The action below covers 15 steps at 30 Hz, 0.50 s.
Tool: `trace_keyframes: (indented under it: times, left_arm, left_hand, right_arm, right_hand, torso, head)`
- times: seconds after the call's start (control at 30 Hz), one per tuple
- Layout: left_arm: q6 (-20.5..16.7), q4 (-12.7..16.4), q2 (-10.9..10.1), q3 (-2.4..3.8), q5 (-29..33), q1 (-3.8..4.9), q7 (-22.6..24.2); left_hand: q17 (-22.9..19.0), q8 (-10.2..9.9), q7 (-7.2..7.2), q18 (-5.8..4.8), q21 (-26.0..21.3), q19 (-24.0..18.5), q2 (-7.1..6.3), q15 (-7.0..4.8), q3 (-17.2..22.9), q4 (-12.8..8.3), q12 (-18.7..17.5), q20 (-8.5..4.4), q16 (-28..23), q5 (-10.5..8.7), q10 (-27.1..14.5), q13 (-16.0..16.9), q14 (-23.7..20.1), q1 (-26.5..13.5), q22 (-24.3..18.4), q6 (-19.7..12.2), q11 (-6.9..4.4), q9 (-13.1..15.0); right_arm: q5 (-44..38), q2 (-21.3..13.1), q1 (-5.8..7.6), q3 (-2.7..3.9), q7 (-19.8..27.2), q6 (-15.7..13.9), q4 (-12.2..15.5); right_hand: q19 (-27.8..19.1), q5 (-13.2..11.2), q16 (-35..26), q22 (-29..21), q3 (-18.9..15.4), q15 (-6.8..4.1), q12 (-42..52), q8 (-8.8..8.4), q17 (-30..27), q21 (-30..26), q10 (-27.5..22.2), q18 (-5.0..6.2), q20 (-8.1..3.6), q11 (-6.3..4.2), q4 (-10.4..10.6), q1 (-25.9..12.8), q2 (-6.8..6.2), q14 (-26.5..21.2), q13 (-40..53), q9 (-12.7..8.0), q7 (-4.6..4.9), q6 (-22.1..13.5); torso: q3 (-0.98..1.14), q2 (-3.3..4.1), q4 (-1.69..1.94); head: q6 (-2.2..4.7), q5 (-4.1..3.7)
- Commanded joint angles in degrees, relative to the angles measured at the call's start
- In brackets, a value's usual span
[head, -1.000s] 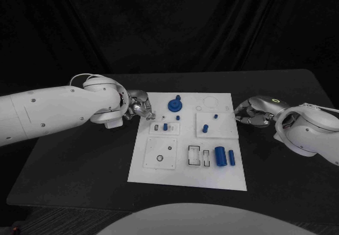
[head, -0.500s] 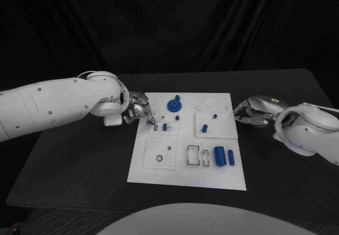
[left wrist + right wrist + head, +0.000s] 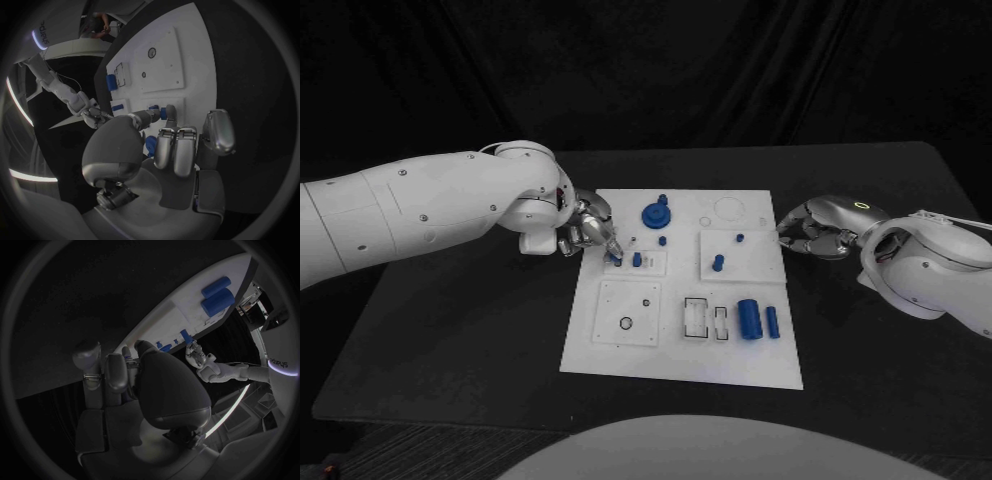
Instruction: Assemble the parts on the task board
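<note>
Over the past second the left hand (image 3: pixel 589 233) has slid in from the board's left edge and now hangs over the small inset square near the upper left of the task board (image 3: pixel 678 355), its fingertips just above a short blue peg (image 3: pixel 638 259) standing there; the right hand (image 3: pixel 812 229) has not moved and hovers above the bench (image 3: pixel 459 340) just off the board's right edge. In the left wrist view, the left hand's fingers (image 3: pixel 177 150) are curled close together with a small blue piece (image 3: pixel 163 113) at their tips, though whether it is pinched or merely behind them cannot be told. The right hand's fingers are curled inward with nothing seen in them. Two blue cylinders (image 3: pixel 759 320) lie loose at lower right, and a blue gear-like part (image 3: pixel 655 214) sits near the top. The risk appears to be the crowded fingers brushing the standing peg or coming down off-centre, tipping it out of its seat.
</note>
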Motion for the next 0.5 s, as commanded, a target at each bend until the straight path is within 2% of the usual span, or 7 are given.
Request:
trace_keyframes:
  times: [0.03,0.27,0.5]
  left_arm:
    - [2.55,-0.21,0.23,0.04,1.25,0.18,-2.38]
    - [2.23,-0.5,0.34,0.04,1.25,0.17,-4.08]
    - [1.75,-0.67,0.71,0.04,1.25,0.17,-4.19]
  left_hand:
    - [15.09,-0.33,-0.19,0.64,-0.32,-0.47,0.13,0.04,3.93,-4.63,-0.26,0.01,0.15,0.58,4.34,13.87,5.95,-0.34,8.97,-0.08,0.1,-0.17]
    - [15.09,-0.55,0.02,0.6,-0.15,-0.37,0.44,0.14,3.73,-5.17,-0.16,0.08,0.15,1.6,4.44,13.95,5.95,-0.38,9.04,-0.04,0.22,-0.29]
    - [15.09,-0.6,0.11,0.58,-0.05,-0.31,0.6,0.18,3.65,-5.44,-0.08,0.12,0.15,2.12,4.51,14.01,5.95,-0.4,9.07,0.0,0.28,-0.31]
  right_arm:
    - [-0.13,-0.01,-0.15,0.02,-0.53,-1.19,0.25]
    - [-0.13,-0.12,-0.15,0.02,0.38,-3.38,0.4]
    - [-0.13,-1.39,0.04,0.04,3.52,-10.68,1.93]
  right_hand:
    - [-0.42,0.27,-0.23,6.32,0.27,-0.19,-0.19,-0.22,-0.01,-0.1,-0.03,0.73,0.03,-0.4,0.04,0.51,-0.18,-0.19,-5.93,-0.1,-0.05,-0.03]
    - [-0.31,0.25,0.06,6.39,0.2,-0.19,-0.03,-0.24,0.28,0.22,0.13,0.68,0.03,-0.38,0.13,0.35,-0.34,-0.09,-5.73,-0.1,0.01,-0.05]
    - [0.18,0.13,0.9,6.69,-0.07,-0.19,0.57,-0.11,1.04,1.51,0.76,0.48,0.01,-0.34,0.65,-0.31,-0.72,0.31,-5.02,-0.06,0.08,0.24]
  torso:
    - [-0.05,0.04,0.02]
    - [-0.03,0.1,-0.07]
    - [-0.03,0.08,0.1]
  head:
    - [-0.02,0.06]
    - [-0.02,0.33]
    - [-0.02,0.29]
